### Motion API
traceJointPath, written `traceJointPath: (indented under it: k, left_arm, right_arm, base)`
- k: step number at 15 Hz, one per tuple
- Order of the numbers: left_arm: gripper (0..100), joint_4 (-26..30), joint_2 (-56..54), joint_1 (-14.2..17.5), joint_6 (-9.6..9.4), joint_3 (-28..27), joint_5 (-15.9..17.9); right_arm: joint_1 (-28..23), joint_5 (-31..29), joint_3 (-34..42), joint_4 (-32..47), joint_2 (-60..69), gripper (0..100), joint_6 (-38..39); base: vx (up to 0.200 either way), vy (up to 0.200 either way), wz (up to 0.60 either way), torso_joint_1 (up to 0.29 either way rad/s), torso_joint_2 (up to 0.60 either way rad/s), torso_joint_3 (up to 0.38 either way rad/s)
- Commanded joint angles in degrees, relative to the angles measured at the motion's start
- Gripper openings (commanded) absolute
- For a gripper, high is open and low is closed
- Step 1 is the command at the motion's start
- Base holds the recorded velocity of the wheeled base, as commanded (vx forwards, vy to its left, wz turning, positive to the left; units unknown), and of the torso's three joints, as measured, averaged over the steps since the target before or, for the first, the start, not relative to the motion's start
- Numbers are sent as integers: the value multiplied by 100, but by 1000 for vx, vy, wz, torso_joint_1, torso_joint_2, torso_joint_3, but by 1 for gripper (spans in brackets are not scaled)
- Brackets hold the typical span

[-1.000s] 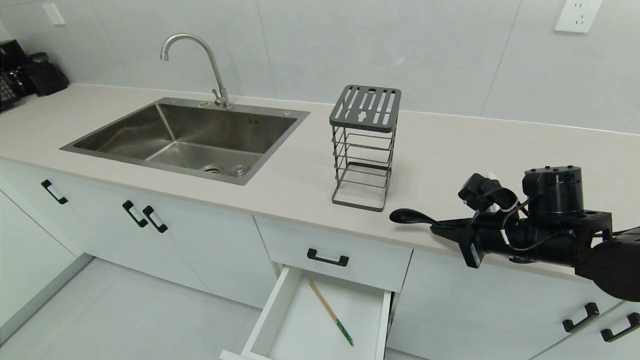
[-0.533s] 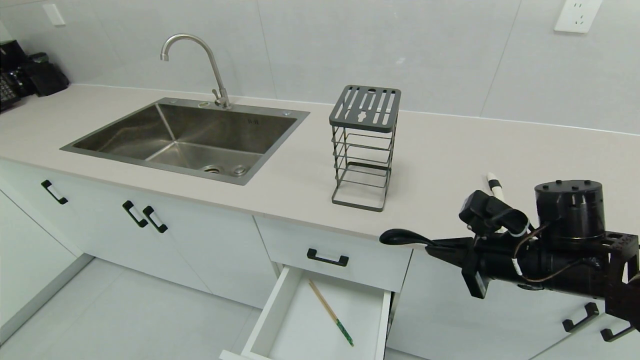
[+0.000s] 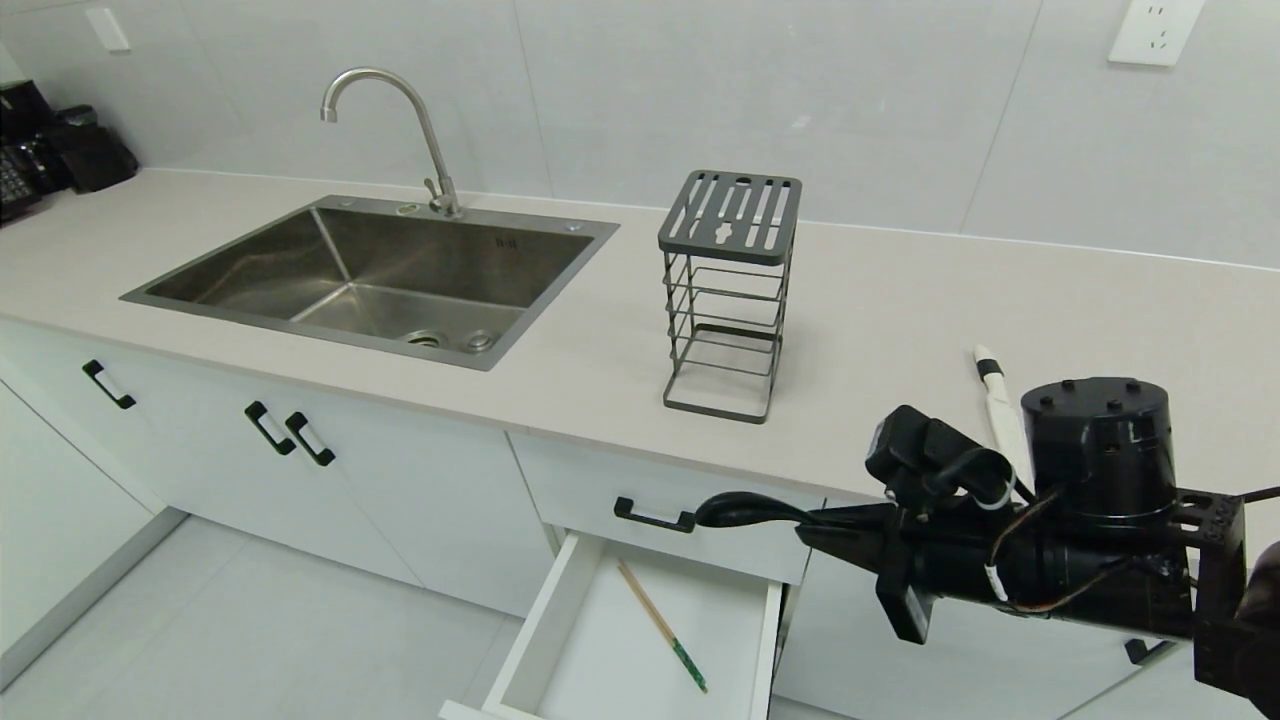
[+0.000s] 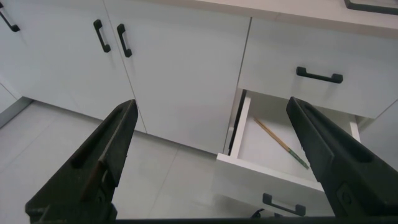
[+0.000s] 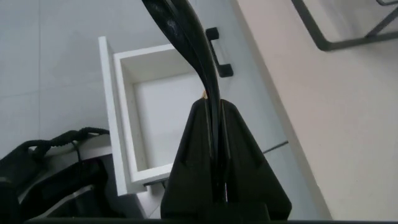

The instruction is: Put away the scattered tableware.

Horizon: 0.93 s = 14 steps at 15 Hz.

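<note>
1. Spoon (image 3: 745, 510), black, is held by its handle in the right gripper (image 3: 825, 525). The fingers are pinched tight on it and the bowl points toward 9 o'clock.
2. It hangs in the air past the front edge of the counter (image 3: 600, 370), at 6 o'clock from the wire rack (image 3: 728, 295).
3. Open drawer (image 3: 525, 640) is below, with one chopstick (image 3: 662, 626) lying inside. The spoon is at 1 o'clock from it.
4. Left gripper (image 4: 211, 155) has its fingers spread wide with nothing between them, and faces the cabinet fronts.
5. White utensil (image 3: 995, 400) lies on the counter at 4 o'clock from the rack.

Left claw (image 4: 209, 102) spread wide; open drawer (image 4: 267, 157) holds 1 chopstick (image 4: 280, 143); cabinet doors (image 4: 174, 74) beside.
</note>
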<state>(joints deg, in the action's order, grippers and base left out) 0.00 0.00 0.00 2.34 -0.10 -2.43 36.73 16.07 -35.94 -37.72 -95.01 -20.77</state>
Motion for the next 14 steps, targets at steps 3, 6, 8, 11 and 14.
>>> traceJointPath:
  k: [3, 6, 8, 11, 14]
  left_arm:
    - [100, 0, 0, 0, 3, 1, -4]
    - [100, 0, 0, 0, 3, 1, -4]
    - [100, 0, 0, 0, 3, 1, -4]
    - [100, 0, 0, 0, 3, 1, -4]
    - [100, 0, 0, 0, 3, 1, -4]
  right_arm:
    - [774, -262, -133, -201, -149, 0, 618]
    - [1012, -297, -528, -218, -492, 0, 662]
    - [1416, -552, -660, -298, -791, 0, 970]
    - [1820, -877, -634, -262, -1133, 0, 1313]
    - [2057, -1158, -599, -254, -1256, 0, 1717]
  base:
    - [0, 0, 0, 0, 0, 0]
    - [0, 0, 0, 0, 0, 0]
    - [0, 0, 0, 0, 0, 0]
    - [0, 0, 0, 0, 0, 0]
    - [0, 0, 0, 0, 0, 0]
